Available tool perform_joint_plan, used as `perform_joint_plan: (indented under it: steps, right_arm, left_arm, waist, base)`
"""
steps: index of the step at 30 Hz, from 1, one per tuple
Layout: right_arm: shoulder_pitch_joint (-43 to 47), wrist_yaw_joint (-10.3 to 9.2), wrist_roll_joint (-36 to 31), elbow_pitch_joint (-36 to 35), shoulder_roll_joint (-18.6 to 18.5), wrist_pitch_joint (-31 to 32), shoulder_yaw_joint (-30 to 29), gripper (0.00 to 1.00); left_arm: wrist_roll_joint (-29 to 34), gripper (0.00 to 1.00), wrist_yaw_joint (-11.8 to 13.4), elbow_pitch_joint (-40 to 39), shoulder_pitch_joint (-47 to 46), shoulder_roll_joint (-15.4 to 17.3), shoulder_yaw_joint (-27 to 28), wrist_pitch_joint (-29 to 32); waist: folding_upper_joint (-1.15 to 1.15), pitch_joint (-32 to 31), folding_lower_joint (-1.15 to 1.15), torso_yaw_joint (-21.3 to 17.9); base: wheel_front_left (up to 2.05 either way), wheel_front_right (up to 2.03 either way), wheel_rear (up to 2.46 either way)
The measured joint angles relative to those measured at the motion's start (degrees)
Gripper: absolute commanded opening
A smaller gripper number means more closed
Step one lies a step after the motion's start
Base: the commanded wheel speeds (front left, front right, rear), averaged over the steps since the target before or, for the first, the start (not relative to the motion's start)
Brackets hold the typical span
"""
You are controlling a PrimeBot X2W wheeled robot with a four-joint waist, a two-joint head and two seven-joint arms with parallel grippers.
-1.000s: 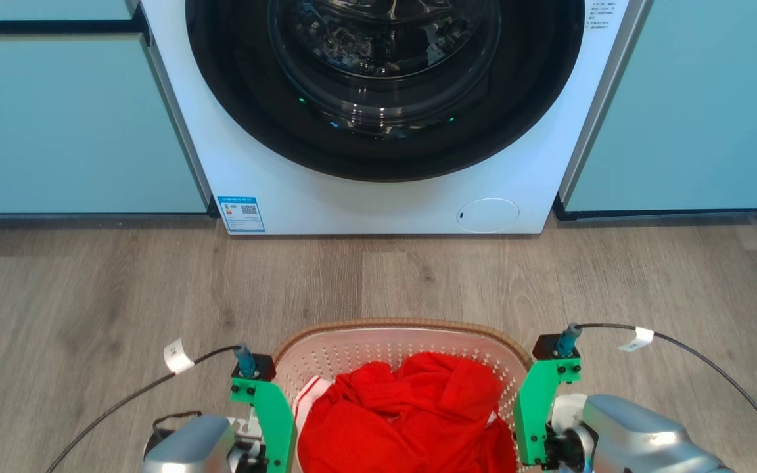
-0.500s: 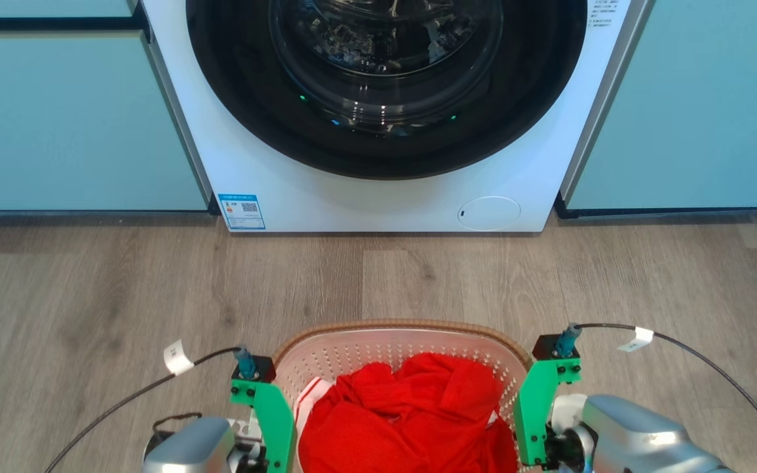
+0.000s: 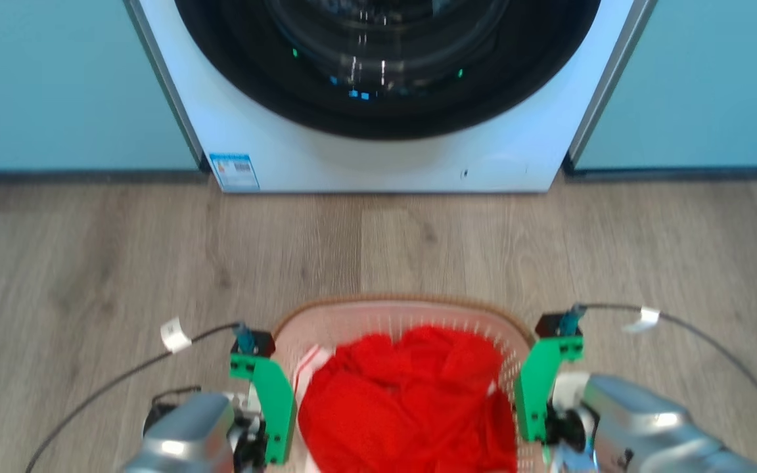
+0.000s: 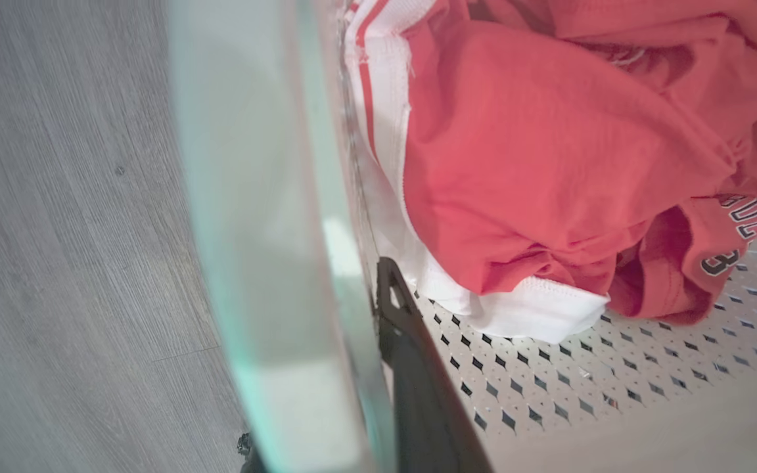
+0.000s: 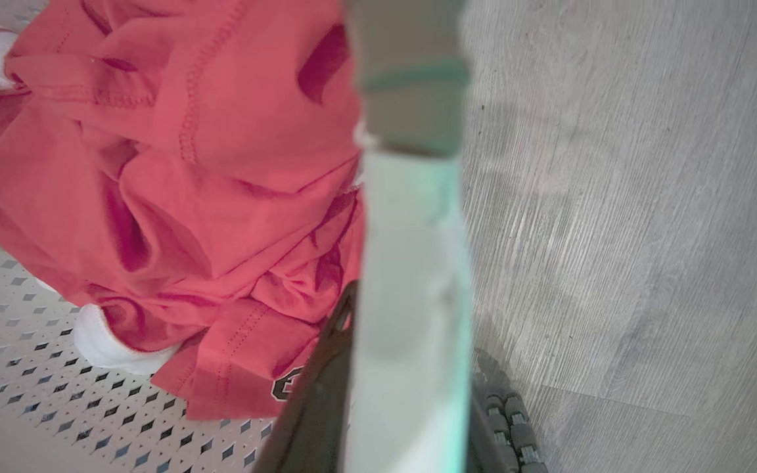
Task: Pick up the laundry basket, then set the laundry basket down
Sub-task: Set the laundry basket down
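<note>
Bright, even light; the whole head view is smeared, with glints streaking the washer door (image 3: pixel 378 59). In both wrist views a gripper finger blurs nearest the lens, and a soft shadow lies on the floor (image 5: pixel 549 197).

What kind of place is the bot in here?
Probably a home laundry area: a front-loading washer built in between pale teal cabinets, wood-look floor, and a laundry basket holding red clothes.

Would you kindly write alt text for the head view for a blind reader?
A white laundry basket with a brown rim, holding red clothing, is flanked by the robot's left arm and right arm over a wood floor. Beyond stands a white washer between pale blue cabinets.
</note>
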Motion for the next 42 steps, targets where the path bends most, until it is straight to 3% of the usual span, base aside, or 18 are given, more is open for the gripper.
perform_joint_plan:
  steps: [16, 26, 42]
  right_arm:
    - [-10.7, 0.09, -3.1, 2.7, -0.2, -10.5, -0.4, 0.0]
    - [-16.9, 0.09, -4.7, 4.2, 0.4, -18.2, -0.7, 0.0]
    - [-24.5, 0.1, -6.1, 6.7, 1.1, -20.7, -0.8, 0.0]
  left_arm:
    - [-0.4, 0.0, 0.6, 0.0, -10.5, -0.2, -0.5, -8.3]
    - [-0.3, 0.0, 3.6, 0.0, -16.6, -0.2, -0.7, -13.3]
    - [-0.6, 0.0, 5.3, -0.1, -22.7, -0.1, -1.8, -16.0]
  waist:
    - [0.0, 18.9, 0.01, -0.1]
    - [0.0, 31.0, 0.01, 0.0]
    - [0.0, 45.8, 0.01, 0.4]
  base:
    - [0.0, 0.0, 0.0]
    - [0.0, 0.0, 0.0]
    - [0.0, 0.0, 0.0]
